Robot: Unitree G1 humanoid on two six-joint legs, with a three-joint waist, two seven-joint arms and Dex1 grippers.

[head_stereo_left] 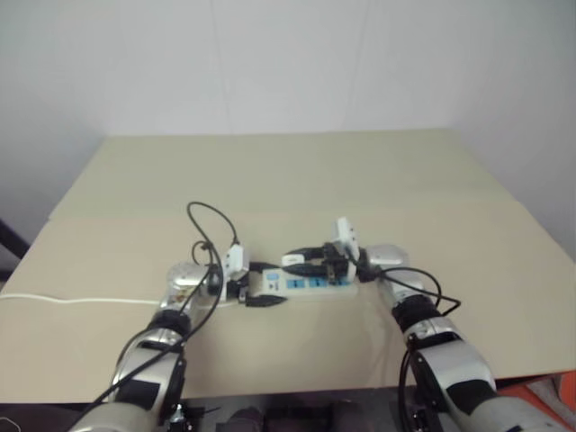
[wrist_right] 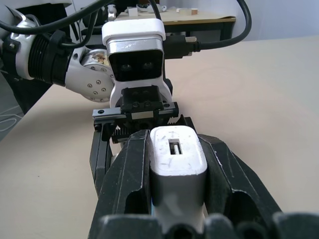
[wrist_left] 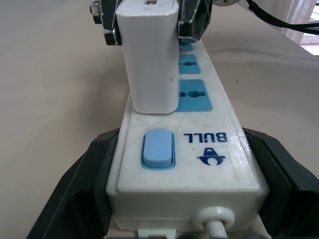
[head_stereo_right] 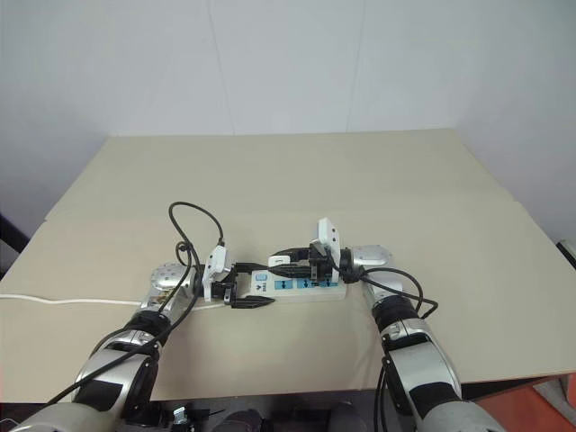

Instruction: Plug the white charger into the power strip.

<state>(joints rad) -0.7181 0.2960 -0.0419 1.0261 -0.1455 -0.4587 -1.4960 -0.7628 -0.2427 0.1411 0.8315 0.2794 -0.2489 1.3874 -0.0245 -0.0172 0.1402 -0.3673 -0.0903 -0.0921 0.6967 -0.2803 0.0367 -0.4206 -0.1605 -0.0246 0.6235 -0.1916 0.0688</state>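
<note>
At frame centre, the left gripper [wrist_left: 164, 199] clamps the power strip [wrist_left: 199, 149]; the right gripper [wrist_right: 177, 199] grips the white charger [wrist_left: 149, 59]. The charger should probably be pressed straight down, kept square over the blue socket.

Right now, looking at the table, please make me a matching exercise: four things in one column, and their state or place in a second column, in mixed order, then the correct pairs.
Things:
1. white charger
2. power strip
3. blue switch
4. thin white cord

States or places:
A. runs across the table toward its left edge
B. clamped at its switch end by the left gripper
C. held in the shut right gripper, standing over a socket
D. sits on the strip beside the printed brand name

Pairs: 1-C, 2-B, 3-D, 4-A
</note>
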